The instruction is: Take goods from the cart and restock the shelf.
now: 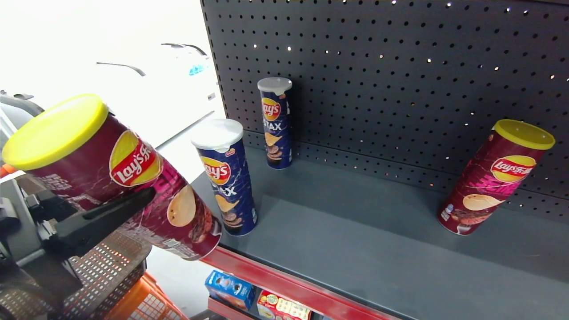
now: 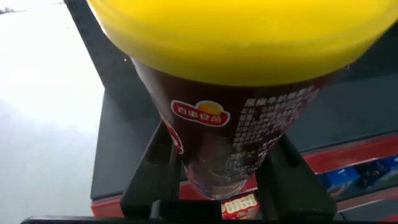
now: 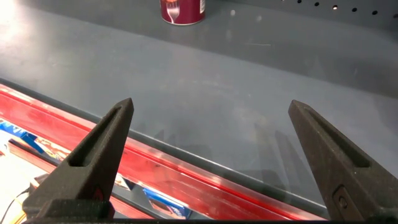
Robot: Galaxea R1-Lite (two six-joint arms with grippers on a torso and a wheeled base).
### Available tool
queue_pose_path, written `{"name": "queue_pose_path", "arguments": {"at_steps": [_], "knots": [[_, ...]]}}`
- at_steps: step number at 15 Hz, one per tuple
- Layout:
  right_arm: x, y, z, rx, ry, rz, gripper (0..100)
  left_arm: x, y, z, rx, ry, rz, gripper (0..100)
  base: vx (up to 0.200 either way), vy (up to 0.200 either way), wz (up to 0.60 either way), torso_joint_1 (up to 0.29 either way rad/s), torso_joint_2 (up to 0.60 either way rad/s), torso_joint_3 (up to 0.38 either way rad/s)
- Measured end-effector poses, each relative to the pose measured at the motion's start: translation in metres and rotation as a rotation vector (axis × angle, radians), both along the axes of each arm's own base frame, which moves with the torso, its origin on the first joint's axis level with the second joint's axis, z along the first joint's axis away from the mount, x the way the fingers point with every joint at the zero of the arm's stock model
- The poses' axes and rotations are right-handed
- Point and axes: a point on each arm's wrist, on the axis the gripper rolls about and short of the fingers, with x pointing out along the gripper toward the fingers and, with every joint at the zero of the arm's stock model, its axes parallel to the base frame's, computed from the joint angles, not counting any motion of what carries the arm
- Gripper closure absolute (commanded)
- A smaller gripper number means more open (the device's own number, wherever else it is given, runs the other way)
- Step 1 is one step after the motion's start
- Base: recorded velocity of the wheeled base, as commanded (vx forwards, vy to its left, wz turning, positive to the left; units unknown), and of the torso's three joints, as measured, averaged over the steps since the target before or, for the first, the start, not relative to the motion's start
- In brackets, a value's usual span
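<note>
Maroon chip can (image 1: 116, 174) tilted, lid (image 1: 55, 131) up-left, gripped by left jaws, right jaws spread empty

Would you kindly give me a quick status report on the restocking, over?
Left gripper shut on tilted maroon, yellow-lidded crisp can, near left front of grey shelf. Right gripper open above shelf. White-lidded blue can stands close beside it.

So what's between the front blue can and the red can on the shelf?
Nothing. The head view shows bare shelf from the front blue can to the red can.
</note>
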Motion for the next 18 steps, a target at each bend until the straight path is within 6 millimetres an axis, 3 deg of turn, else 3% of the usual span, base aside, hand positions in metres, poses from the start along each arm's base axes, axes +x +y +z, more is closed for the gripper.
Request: {"name": "queue_pose_path", "arguments": {"at_steps": [7, 18], "knots": [[0.000, 0.000, 0.000, 0.000, 0.000, 0.000, 0, 0.000, -0.017, -0.001, 0.010, 0.018, -0.112, 100, 0.000, 0.000, 0.00, 0.000, 0.00, 0.000], [0.000, 0.000, 0.000, -0.002, 0.000, 0.000, 0, 0.025, -0.060, 0.005, 0.042, 0.060, -0.253, 100, 0.000, 0.000, 0.00, 0.000, 0.00, 0.000]]}}
